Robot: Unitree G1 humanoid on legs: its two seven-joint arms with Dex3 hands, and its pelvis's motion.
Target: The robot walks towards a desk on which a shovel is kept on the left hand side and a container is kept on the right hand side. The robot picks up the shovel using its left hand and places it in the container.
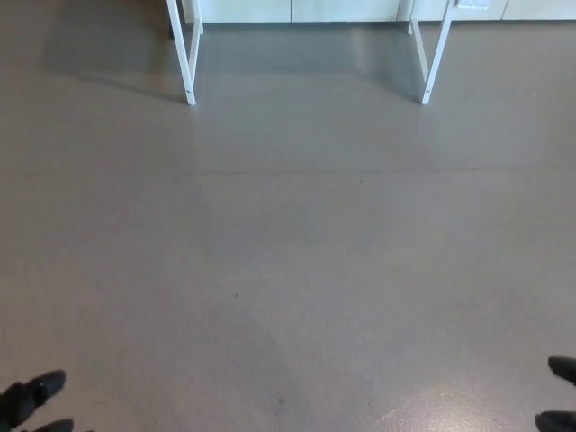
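Left hand (31,399) peeked in at the bottom left corner, black fingers (47,382) spread and empty. Right hand (558,394) barely showed at the bottom right edge, just two dark tips.

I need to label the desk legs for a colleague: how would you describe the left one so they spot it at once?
Across the grey floor, at the picture's top, two white desk legs stand. The left desk leg is at upper left, nearly upright, while the right desk leg slants.
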